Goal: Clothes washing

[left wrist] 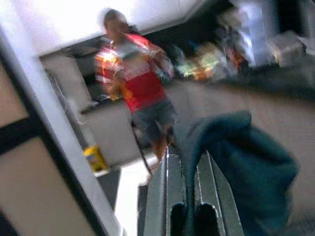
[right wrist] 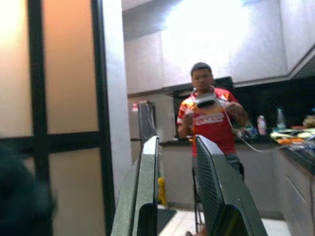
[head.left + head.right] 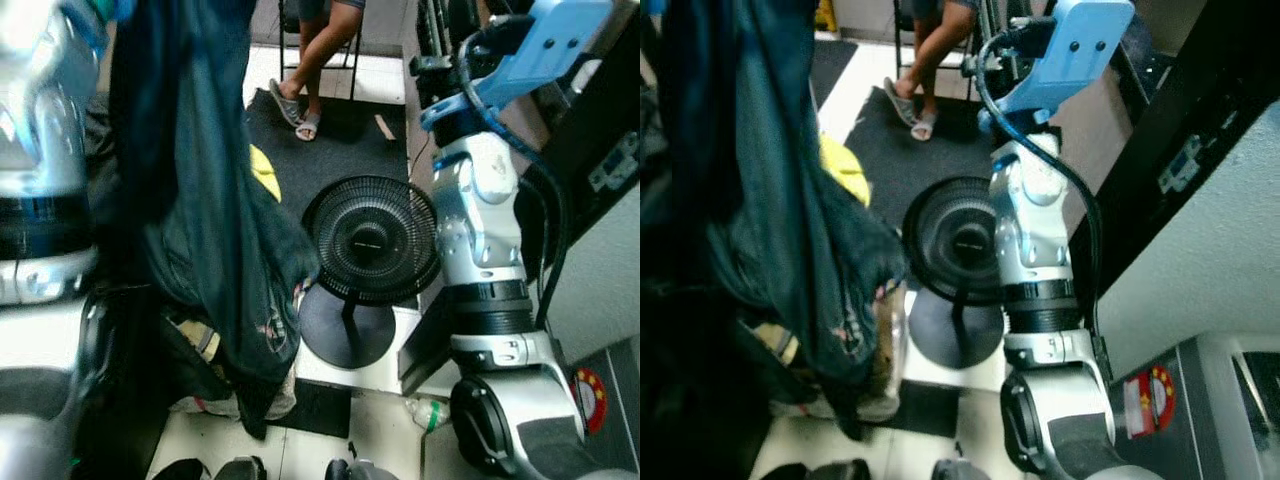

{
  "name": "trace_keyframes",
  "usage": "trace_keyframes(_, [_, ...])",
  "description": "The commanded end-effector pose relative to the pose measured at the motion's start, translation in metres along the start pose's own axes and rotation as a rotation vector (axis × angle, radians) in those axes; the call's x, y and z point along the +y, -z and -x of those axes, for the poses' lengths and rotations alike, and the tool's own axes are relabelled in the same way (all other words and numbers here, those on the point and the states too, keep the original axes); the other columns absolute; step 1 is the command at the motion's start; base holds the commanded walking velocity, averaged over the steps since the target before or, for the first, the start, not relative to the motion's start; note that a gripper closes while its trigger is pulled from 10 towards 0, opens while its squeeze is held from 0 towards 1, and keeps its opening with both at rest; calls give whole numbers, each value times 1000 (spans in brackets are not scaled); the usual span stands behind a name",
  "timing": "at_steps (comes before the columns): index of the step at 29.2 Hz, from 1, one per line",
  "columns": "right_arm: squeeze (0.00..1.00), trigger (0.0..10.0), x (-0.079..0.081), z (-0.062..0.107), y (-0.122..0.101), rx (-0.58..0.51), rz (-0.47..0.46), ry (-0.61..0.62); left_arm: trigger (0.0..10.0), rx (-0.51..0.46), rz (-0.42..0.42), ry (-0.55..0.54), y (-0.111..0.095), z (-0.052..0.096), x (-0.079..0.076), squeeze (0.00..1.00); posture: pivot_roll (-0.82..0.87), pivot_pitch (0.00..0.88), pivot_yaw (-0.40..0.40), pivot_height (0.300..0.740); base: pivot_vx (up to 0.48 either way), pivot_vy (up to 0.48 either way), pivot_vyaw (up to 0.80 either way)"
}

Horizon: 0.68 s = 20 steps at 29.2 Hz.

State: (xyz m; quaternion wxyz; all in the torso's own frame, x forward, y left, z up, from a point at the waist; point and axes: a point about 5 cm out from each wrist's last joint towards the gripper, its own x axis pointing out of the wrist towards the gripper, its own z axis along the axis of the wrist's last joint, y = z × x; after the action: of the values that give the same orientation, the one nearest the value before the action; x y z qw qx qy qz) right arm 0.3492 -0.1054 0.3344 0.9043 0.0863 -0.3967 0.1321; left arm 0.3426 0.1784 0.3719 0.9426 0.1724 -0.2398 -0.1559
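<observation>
Left gripper (image 1: 189,196): jaws clamped on dark teal garment (image 3: 200,200), which hangs down left half of head frames, beside floor fan (image 3: 372,240). Right gripper (image 2: 179,191): jaws apart, holding nothing, raised. Est. early stage: garment picked up, no washer seen, loading + wash still to do.

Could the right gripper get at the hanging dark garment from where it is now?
Probably yes. The right gripper is open and empty, raised beside the dark garment that hangs from the left gripper. Nothing stands between them; the fan sits lower, on the floor.
</observation>
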Motion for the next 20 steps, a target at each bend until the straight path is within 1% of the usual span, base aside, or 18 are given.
trace_keyframes(1, [0, 10000, -2, 3, 2, 2, 11, 7, 10000, -6, -91, 82, -1, 7, -9, 0, 141, 35, 43, 740, 0, 0, 0])
trace_keyframes(2, [0, 10000, -3, 4, 2, 4, 12, 9, 10000, 30, -111, 114, 7, 14, -13, 0, 146, 36, 38, 740, 0, 0, 0])
trace_keyframes(3, [0, 10000, -4, 4, 3, 4, 14, 12, 10000, 55, -120, 127, 12, 18, -15, 0, 146, 36, 38, 740, 0, 0, 0])
trace_keyframes(4, [0, 10000, -4, 4, 3, 4, 14, 12, 10000, 55, -120, 127, 12, 18, -15, 0, 146, 36, 38, 740, 0, 0, 0])
trace_keyframes(6, [0, 10000, -4, 3, 3, 5, 14, 13, 10000, 68, -119, 118, 15, 20, -14, 0, 149, 34, 36, 740, 0, 0, 0])
trace_keyframes(8, [0, 10000, -4, 2, 3, 6, 12, 12, 10000, 65, -78, 59, 14, 23, -6, 0, 153, 33, 31, 740, 0, 0, 0])
trace_keyframes(10, [0, 10000, -3, 1, 4, 10, 11, 10, 10000, 42, -25, -10, 10, 23, 2, 0, 154, 32, 29, 740, 0, 0, 0])
trace_keyframes(11, [0, 10000, -3, 1, 4, 10, 11, 10, 10000, 42, -25, -10, 10, 23, 2, 0, 154, 32, 29, 740, 0, 0, 0])
trace_keyframes(13, [0, 10000, -3, 1, 5, 14, 15, 15, 10000, 0, 56, -88, 5, 23, 8, 0, 154, 31, 28, 740, 0, 0, 0])
trace_keyframes(15, [0, 10000, -4, 1, 4, 15, 16, 19, 10000, -67, 119, -125, -1, 25, 10, 0, 153, 30, 27, 740, 0, 0, -238])
trace_keyframes(17, [0, 10000, -4, 1, 3, 13, 16, 22, 10000, -94, 126, -122, -4, 27, 9, 0, 149, 30, 27, 740, 0, 0, -475])
trace_keyframes(20, [0, 10000, -8, 0, 3, 13, 5, 39, 10000, -99, 139, -126, -3, 29, 10, 0, 149, 30, 27, 740, 0, 0, -692])
